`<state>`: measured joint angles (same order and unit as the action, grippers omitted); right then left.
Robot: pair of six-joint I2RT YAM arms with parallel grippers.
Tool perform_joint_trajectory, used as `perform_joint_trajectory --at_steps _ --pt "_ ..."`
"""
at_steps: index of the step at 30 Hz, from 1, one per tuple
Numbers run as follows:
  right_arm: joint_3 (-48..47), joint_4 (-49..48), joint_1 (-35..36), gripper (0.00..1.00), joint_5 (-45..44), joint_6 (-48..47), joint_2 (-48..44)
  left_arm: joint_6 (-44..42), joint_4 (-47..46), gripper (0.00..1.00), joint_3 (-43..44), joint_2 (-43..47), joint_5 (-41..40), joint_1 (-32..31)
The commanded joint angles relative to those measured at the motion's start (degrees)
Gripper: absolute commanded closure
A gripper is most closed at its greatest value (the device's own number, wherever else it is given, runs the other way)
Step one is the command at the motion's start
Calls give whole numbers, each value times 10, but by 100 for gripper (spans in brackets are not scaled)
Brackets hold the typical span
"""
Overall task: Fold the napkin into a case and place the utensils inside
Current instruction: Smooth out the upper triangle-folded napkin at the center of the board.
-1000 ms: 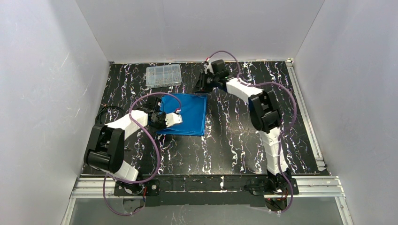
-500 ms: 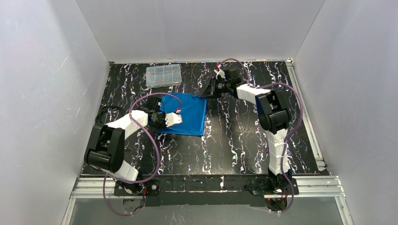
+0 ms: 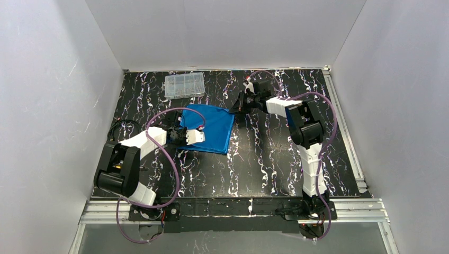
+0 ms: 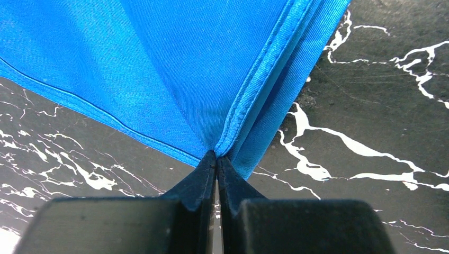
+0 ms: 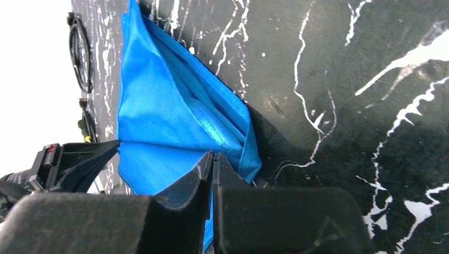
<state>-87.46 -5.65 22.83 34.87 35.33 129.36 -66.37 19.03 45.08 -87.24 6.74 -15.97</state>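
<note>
The bright blue napkin [image 3: 212, 127] lies folded in several layers on the black marbled table [image 3: 265, 153]. My left gripper [image 3: 185, 138] is shut on a layered corner at the cloth's left side; the left wrist view shows the napkin [image 4: 174, 69] fanning out from my left gripper [image 4: 217, 156]. At the far right corner, my right gripper [image 3: 234, 110] is shut on the cloth and holds that corner slightly raised. The right wrist view has the napkin [image 5: 159, 116] pinched in my right gripper [image 5: 213, 154]. The cloth does not form the case. The utensils are out of view.
A clear plastic compartment box [image 3: 184, 84] sits at the back left, beyond the napkin. Purple cables [image 3: 174, 169] loop around both arms. White walls close in the table on three sides, with a metal rail [image 3: 238, 207] along the near edge.
My right gripper came in from beyond the far right corner, closed on that corner and lifted it a little. The left gripper kept its hold without moving.
</note>
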Motion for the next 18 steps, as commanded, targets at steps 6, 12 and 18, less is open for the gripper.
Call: perform_joint_trajectory --at_steps 6,12,18 --pt "25 0 -11 89 -17 -21 14 -16 20 100 -25 -9 -16 0" --pt "26 -18 -16 87 5 -16 17 -18 25 100 -25 -11 -18 -4" --pt "16 -50 -15 64 3 1 -30 -18 28 100 -25 -13 -18 -6"
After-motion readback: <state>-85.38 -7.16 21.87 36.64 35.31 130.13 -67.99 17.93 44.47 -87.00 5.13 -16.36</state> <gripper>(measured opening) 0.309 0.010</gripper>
